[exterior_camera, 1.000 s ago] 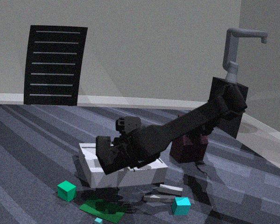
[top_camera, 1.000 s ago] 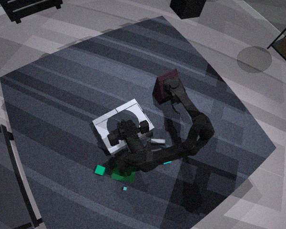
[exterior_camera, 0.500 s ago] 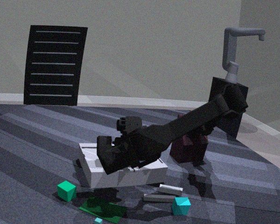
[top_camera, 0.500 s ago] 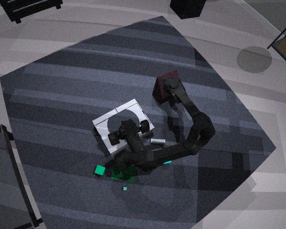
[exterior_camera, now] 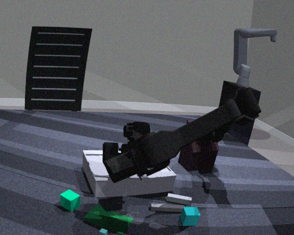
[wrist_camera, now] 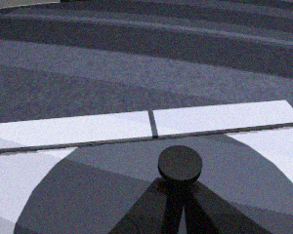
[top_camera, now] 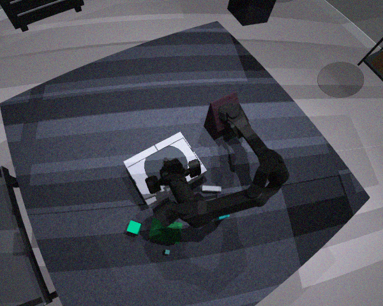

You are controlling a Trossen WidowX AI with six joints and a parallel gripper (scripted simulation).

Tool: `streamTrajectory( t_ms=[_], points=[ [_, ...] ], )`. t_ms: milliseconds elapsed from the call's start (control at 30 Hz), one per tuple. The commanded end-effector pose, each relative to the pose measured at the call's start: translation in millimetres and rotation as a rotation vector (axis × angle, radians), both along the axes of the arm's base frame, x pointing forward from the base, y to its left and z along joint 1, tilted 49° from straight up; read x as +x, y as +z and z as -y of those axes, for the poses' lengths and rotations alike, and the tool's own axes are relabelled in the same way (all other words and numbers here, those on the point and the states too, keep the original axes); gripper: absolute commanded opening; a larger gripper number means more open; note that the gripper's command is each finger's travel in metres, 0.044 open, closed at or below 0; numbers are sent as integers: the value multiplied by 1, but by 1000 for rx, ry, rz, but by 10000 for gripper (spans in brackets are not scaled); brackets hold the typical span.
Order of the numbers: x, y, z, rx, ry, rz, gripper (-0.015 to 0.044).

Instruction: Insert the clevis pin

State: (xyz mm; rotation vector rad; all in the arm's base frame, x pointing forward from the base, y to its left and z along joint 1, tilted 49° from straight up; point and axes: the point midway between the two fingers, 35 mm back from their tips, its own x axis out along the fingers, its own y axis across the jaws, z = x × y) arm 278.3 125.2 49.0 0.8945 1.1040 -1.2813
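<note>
Pin [wrist_camera: 180, 163] is held tight in the jaws, which are shut on it just under its round head. The head is up, and in the wrist view it shows over the disc [top_camera: 168, 152] [wrist_camera: 63, 195]. The disc lies flat inside the tray [top_camera: 140, 157] [exterior_camera: 134, 185] [wrist_camera: 88, 128].

So the picking up looks done, and the pin has been brought to the tray. I can't see the disc's hole or the tray's hole, so I can't tell if the pin's tip is in yet. My guess is that lining up and pushing down come next. Letting go and moving the arm [top_camera: 225, 205] [exterior_camera: 205, 126] away from the tray are still left.
</note>
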Motion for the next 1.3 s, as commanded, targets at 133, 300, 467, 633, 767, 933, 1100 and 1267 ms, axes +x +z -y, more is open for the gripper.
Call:
streamTrajectory(
  t_ms=[133,300,467,633,767,933,1100,1267],
  points=[
    [-2,-1,1,0,-3,-3,0],
    [-1,-1,1,-1,0,-2,0],
    [-1,-1,1,-1,0,-2,0],
    [-1,-1,1,-1,0,-2,0],
    [-1,-1,1,-1,0,-2,0],
    [-2,-3,1,0,-3,-3,0],
    [-2,-3,0,0,-3,-3,0],
    [-2,-3,-1,0,-3,-3,0]
  ],
)
